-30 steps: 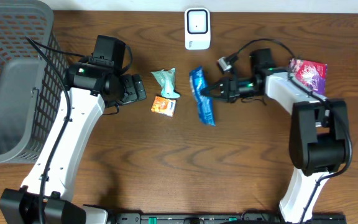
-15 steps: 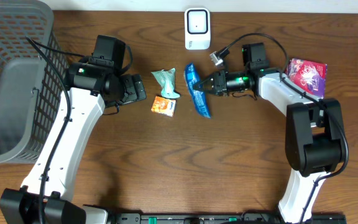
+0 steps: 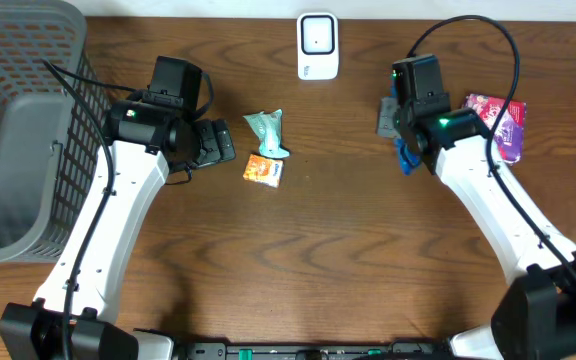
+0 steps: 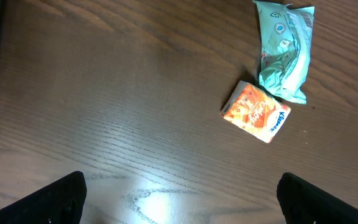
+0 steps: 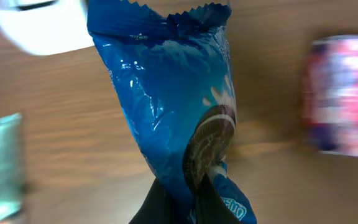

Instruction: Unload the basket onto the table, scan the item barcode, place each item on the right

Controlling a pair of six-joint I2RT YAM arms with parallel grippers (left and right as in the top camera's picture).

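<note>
In the right wrist view my right gripper [image 5: 188,200] is shut on the lower end of a blue cookie packet [image 5: 166,93], which hangs upright in front of the camera. Beyond its top left corner is the white scanner [image 5: 39,28]. From overhead, the scanner [image 3: 317,45] stands at the table's back edge. The right wrist covers the packet there, apart from a blue scrap [image 3: 404,156]. My left gripper [image 4: 191,211] is open over bare wood, with nothing between its fingers.
A teal packet [image 3: 266,131] and an orange packet [image 3: 264,169] lie just right of the left gripper [image 3: 223,143]. A pink and purple packet [image 3: 498,120] lies at the far right. A grey mesh basket [image 3: 23,140] fills the left side.
The right arm has carried the blue packet up off the table and to the right, so it now hangs under the wrist. The left arm has not moved.
</note>
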